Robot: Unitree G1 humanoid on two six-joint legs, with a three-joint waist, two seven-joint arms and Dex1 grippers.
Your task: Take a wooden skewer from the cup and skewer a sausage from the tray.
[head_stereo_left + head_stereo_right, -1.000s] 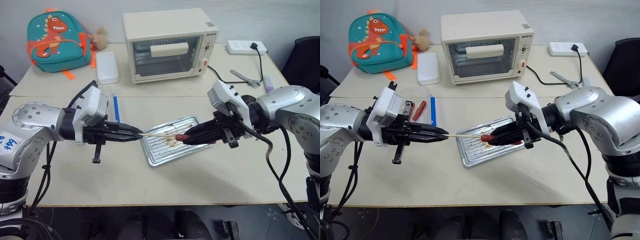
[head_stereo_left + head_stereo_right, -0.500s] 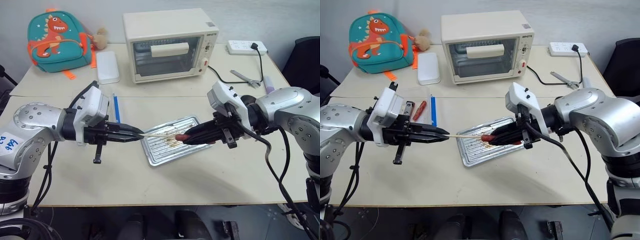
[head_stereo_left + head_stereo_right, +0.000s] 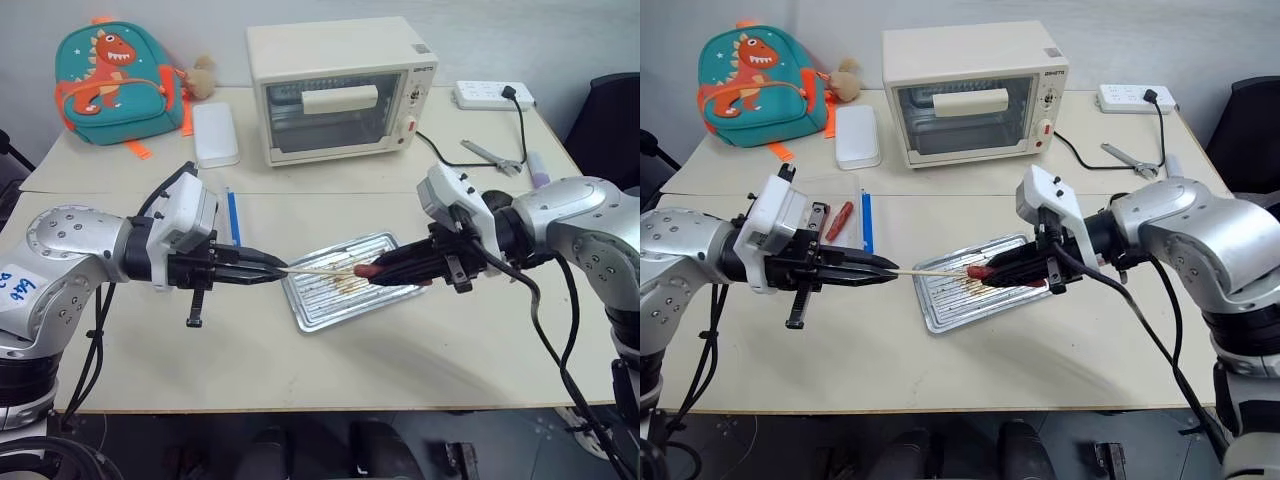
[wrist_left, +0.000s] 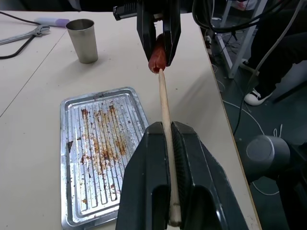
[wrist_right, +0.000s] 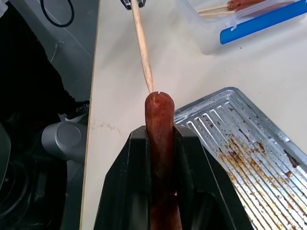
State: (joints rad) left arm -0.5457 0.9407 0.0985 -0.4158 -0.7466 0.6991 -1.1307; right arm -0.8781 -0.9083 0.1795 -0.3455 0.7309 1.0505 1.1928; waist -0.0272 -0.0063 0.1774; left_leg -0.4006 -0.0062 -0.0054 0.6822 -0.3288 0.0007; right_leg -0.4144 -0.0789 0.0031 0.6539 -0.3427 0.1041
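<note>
The left tool [image 3: 268, 268] is clamped on the wooden skewer [image 3: 318, 268], its two black fingers pressed together around the stick's rear end, so the pale wood juts out level toward the robot's right. The right tool [image 3: 385, 272] grips the sausage [image 5: 160, 143] lengthwise between its fingers, the dark-red, glossy tip poking out past the fingertips and pointing back at the left tool. The two meet over the tray [image 3: 318, 302] — the skewer's tip touches the sausage's end nearer the table's near edge than its centre, where a small slit shows in the right wrist view; how far the wood has gone in cannot be told. The tray lies flat on the table [image 3: 400, 340] below them, its ridged bottom bare but for brown grease marks. The cup [image 4: 82, 40] stands upright on the table just beyond the tray's far corner, apart from it. A clear plastic tray [image 5: 230, 24] with blue edges sits near the left arm — skewered sausages lie in it.
</note>
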